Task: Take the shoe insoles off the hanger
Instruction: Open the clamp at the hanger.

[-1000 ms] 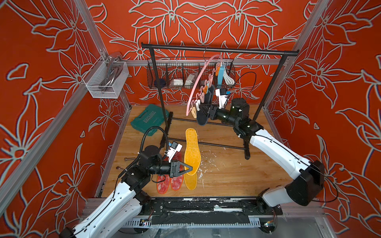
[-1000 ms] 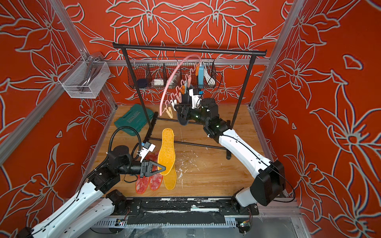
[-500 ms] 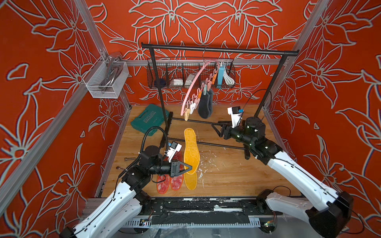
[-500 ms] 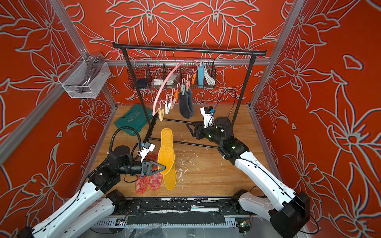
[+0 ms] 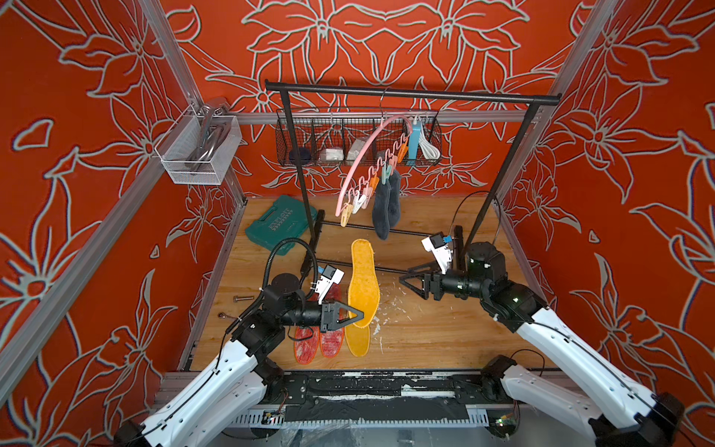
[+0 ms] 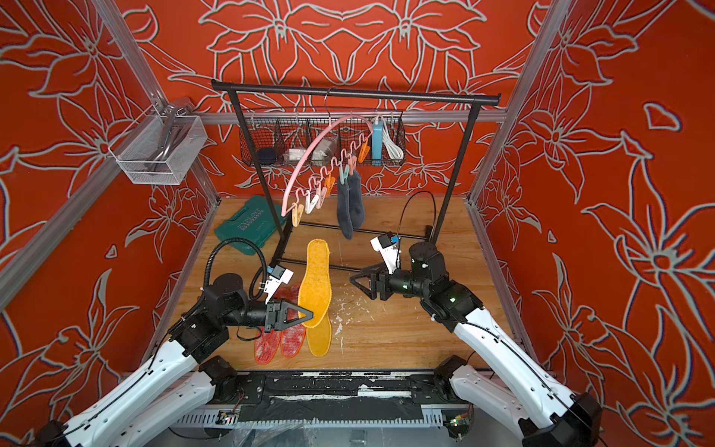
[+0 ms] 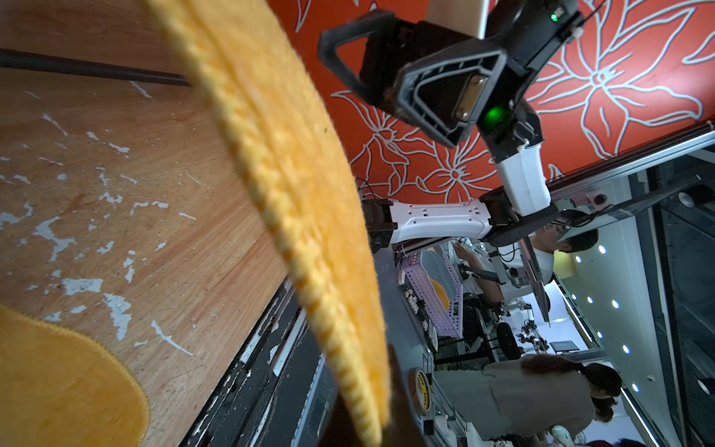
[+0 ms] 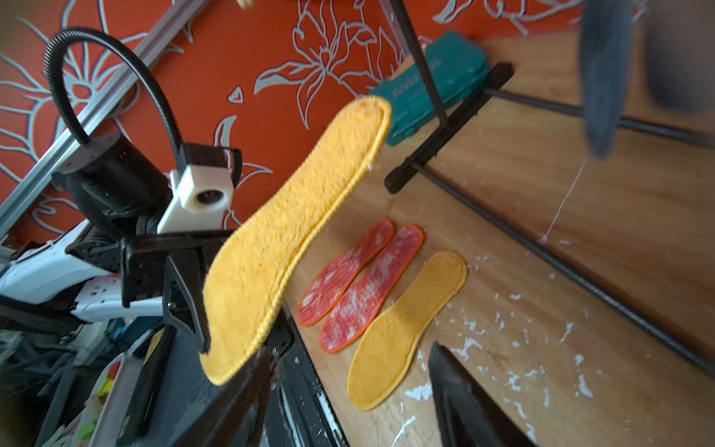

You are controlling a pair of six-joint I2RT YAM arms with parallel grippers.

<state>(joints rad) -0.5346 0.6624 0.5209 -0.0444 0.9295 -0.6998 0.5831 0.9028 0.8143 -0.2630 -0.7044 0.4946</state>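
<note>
Nearest the front edge of the wooden counter (image 5: 425, 329), two mottled red-white insoles (image 5: 318, 344) with orange rims lie flat side by side, and just beside them, toward the robot's right, lies a mustard yellow insole (image 5: 358, 340), also flat. Directly above these, the left pincer (image 5: 361, 312) is clamped on the near end of the second mustard yellow insole (image 5: 363, 278), which is held clear of the counter with its free end pointing toward the back wall; the right wrist view shows it slanting upward. Across from it, on the robot's right, the right pincer (image 5: 412, 281) hovers above the counter with its fingers spread apart and nothing between them, well apart from every insole. Farther back, two dark grey insoles (image 5: 383, 205) hang pegged, overlapping each other, from the pink hanger (image 5: 361, 162), whose other coloured pegs (image 5: 358, 201) hold nothing. The hanger's hook sits on the top bar of the black garment rack (image 5: 410, 95), which stands in front of a wire basket (image 5: 348, 143) on the back wall's rail. A green tool case (image 5: 278, 224) lies by the rack's left foot.
</note>
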